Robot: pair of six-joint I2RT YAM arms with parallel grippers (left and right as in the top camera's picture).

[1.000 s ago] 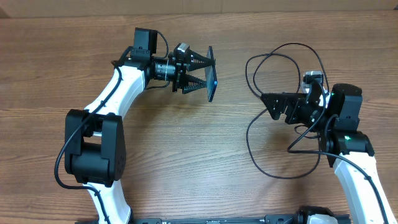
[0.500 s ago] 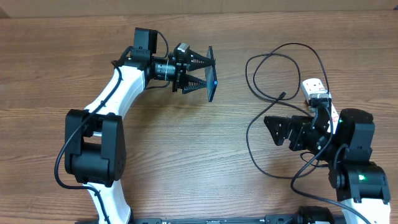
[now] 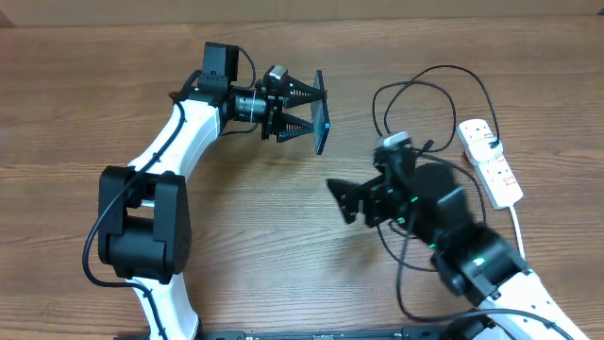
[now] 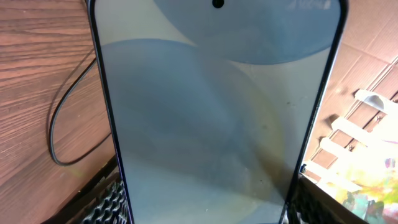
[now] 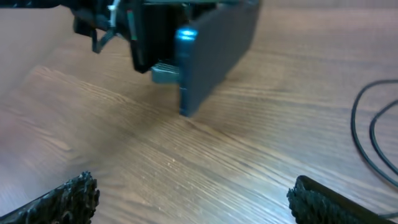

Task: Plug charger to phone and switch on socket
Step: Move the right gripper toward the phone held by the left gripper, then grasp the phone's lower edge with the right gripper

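Note:
The phone [image 3: 322, 113] is held off the table on its edge, with my left gripper [image 3: 316, 109] shut on its two long sides. In the left wrist view its pale blue screen [image 4: 217, 124] fills the frame between the ribbed pads [image 4: 109, 199]. My right gripper [image 3: 343, 200] stands open over bare wood below the phone, nothing between its fingers. The right wrist view has the phone [image 5: 214, 50] ahead, and the right gripper [image 5: 199, 205] wide apart. The charger [image 3: 451, 67] lies in black loops right of the phone, partly under my right arm. The white socket [image 3: 491, 161] lies at the far right.
The socket's white cord [image 3: 517, 222] runs toward the front edge. Cable loops show in the left wrist view [image 4: 59, 124] and the right wrist view [image 5: 367, 130]. Cardboard lines the table's far edge [image 3: 377, 9].
My right arm has swung left from beside the socket to the middle of the table, uncovering the socket. The left arm and the phone have not moved.

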